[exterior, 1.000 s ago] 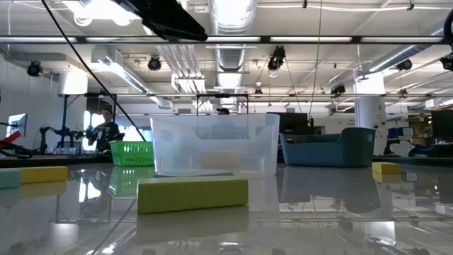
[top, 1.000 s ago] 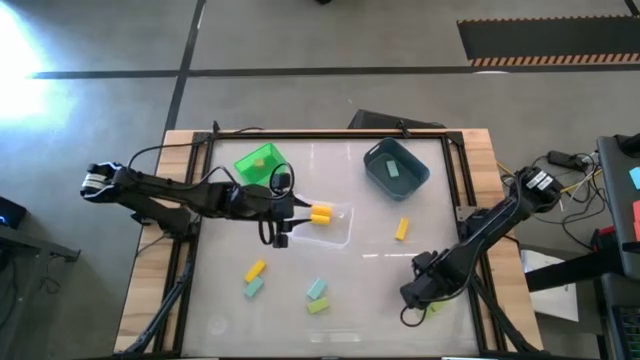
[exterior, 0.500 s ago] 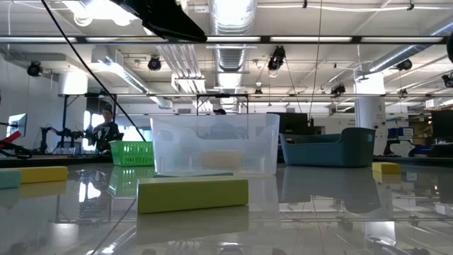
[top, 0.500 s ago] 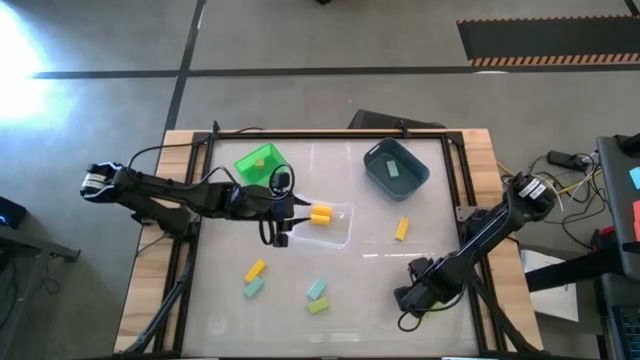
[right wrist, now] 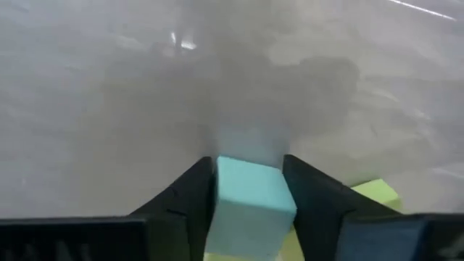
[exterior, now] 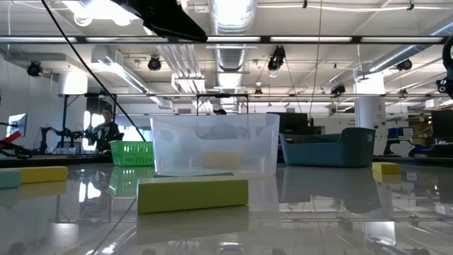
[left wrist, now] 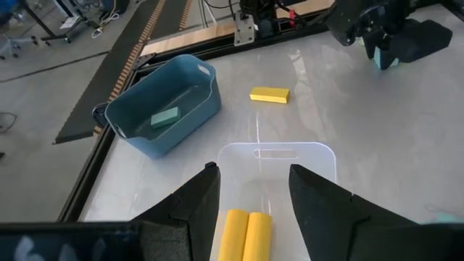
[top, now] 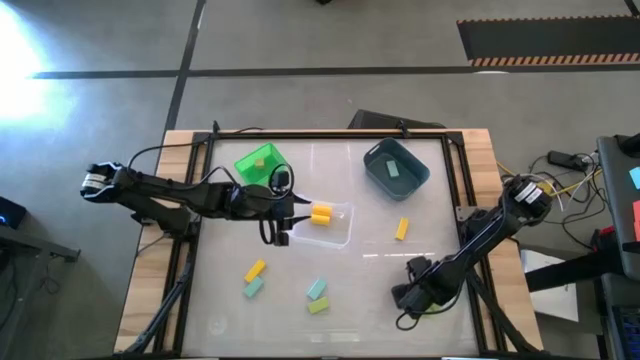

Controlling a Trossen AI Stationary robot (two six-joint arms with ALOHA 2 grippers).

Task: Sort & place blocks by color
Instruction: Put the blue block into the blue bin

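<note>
Glossy white tabletop (top: 370, 250) near its right front corner: the right end effector (right wrist: 250, 210) grips a pale teal block (right wrist: 251, 206) just beside a light green block (right wrist: 375, 193). Left end effector (left wrist: 254, 199) hovers half-open over the clear bin (left wrist: 319, 156) holding two yellow blocks (left wrist: 243, 233).

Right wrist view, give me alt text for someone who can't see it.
A pale teal block sits between the right gripper's two dark jaws, low over the glossy white table. A light green block lies on the table just beside it.
</note>
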